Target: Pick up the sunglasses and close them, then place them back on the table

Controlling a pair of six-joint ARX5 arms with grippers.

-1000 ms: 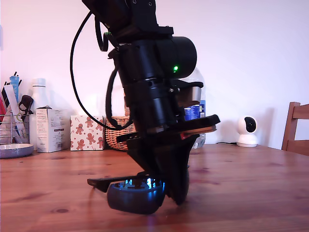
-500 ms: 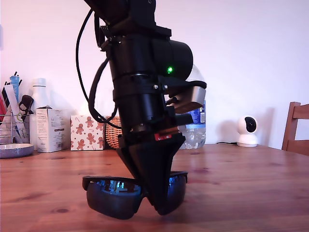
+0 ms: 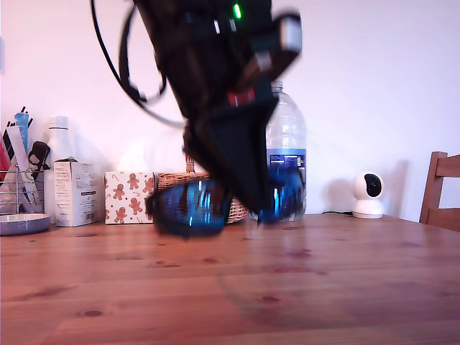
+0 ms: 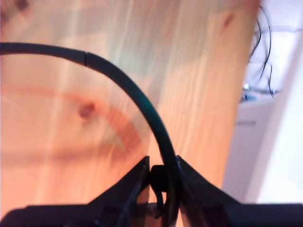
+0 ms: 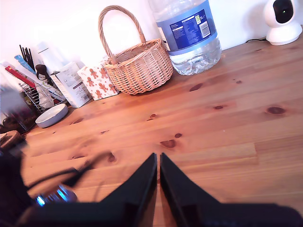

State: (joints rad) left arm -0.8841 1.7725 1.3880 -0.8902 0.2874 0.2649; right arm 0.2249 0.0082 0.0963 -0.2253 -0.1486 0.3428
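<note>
Now over the wide reddish-brown table [image 3: 345,287], my first gripper [image 4: 161,182] pinches the blurred black, blue-lensed sunglasses [image 3: 190,207] in the air before the basket [image 5: 139,66] and bottle [image 5: 187,33], while my second gripper [image 5: 158,177] sits closed, empty.

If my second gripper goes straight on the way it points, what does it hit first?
Probably the bare table: my second gripper, jaws nearly shut and empty, points down at open planks, short of the wicker basket and water bottle. Depth is unclear.
</note>
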